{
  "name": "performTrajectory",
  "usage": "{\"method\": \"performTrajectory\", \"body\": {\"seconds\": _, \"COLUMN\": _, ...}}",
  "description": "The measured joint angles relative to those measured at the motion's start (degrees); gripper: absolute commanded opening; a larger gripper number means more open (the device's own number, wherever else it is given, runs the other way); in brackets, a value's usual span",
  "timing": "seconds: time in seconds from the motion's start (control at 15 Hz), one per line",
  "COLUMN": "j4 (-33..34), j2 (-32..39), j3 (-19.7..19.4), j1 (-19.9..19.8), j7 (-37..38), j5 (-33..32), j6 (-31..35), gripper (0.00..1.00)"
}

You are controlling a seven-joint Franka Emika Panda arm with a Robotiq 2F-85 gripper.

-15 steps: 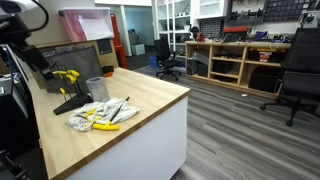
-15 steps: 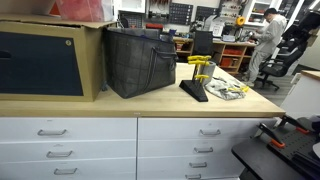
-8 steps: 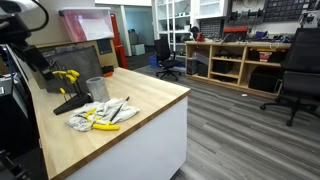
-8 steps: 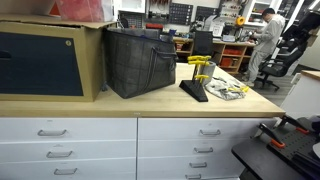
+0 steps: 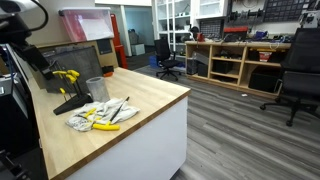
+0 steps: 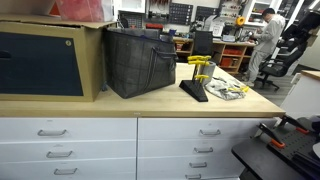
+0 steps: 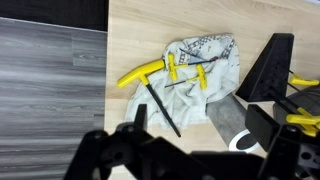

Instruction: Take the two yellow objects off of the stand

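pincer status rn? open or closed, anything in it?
Pincer: open, holding nothing.

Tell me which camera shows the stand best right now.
Wrist view: the stand sits large and close at right. In both exterior views the stand is whole but tiny, with the yellow objects on it.
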Motion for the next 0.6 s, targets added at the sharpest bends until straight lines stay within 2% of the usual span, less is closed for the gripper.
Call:
{"method": "performTrajectory", "body": {"seconds": 0.2, "j4": -1.07, "j2": 0.04, "j3": 2.07, "j1": -0.37, "j7": 3.54, "j5": 1.16, "j6": 2.44, "gripper": 1.00}}
{"method": "performTrajectory", "body": {"seconds": 0.6, "j4": -6.27, "j2": -0.30, "j3": 9.66, "j1": -0.61, "j7": 14.43, "j5": 2.24, "j6": 6.43, "gripper": 1.00}}
